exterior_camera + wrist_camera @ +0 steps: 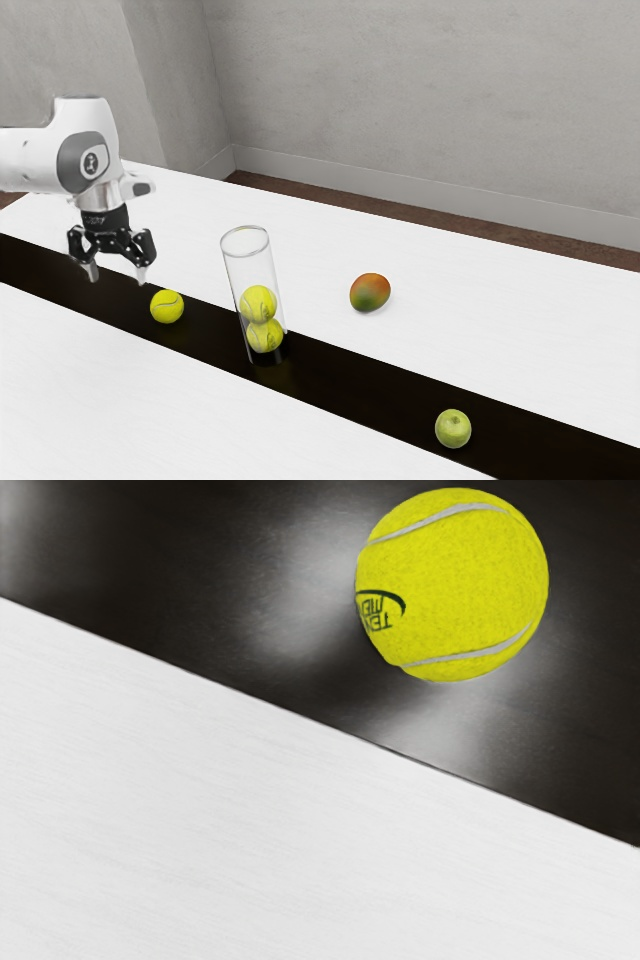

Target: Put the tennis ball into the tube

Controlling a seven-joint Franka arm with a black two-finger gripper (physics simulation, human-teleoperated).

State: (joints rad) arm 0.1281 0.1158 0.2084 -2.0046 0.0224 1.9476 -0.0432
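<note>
Two balls [261, 318] already sit stacked in the tube [252, 265], while the loose ball [167, 306] rests on the dark strip [350, 380] beside it. The gripper [117, 277] hangs near that ball, fingers spread and empty; grasping, lifting and dropping it in remain.

This is an indoor room of unclear kind, with mottled grey walls [400, 90] and pale skirting [400, 188] well apart from the fingers [142, 273], and a white, black-striped table [490, 290] below them.
</note>
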